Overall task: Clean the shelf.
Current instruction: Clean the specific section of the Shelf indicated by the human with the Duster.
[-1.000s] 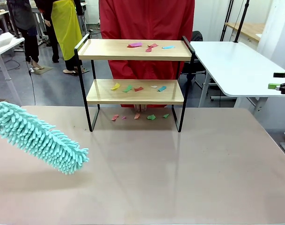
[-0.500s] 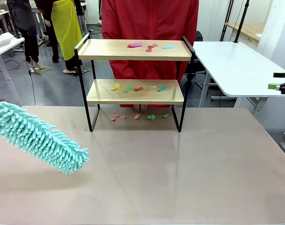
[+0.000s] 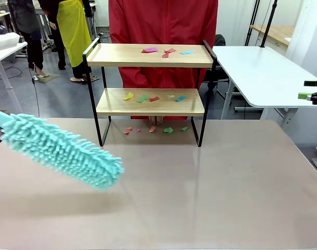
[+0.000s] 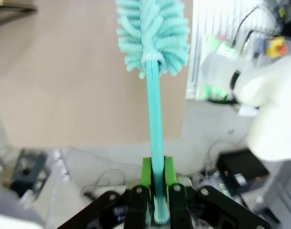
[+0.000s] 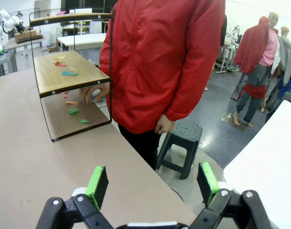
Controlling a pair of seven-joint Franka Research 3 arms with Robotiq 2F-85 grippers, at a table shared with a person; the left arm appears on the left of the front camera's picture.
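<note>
The shelf stands at the table's far middle, two wooden boards in a black frame. Coloured paper scraps lie on the top board, more scraps on the lower board, and others on the table beneath. A fluffy teal duster hangs over the table's left side, tip toward the shelf. My left gripper is shut on the duster's handle. My right gripper is open and holds nothing, off the table's right end, facing the shelf side-on; it also shows as the right gripper.
A person in a red jacket stands right behind the shelf, one hand near its lower board. A white table stands at the right, a stool beside the person. The brown table is bare in front.
The duster has swung right and slightly up, its tip nearer the shelf's left leg. The right gripper has not moved.
</note>
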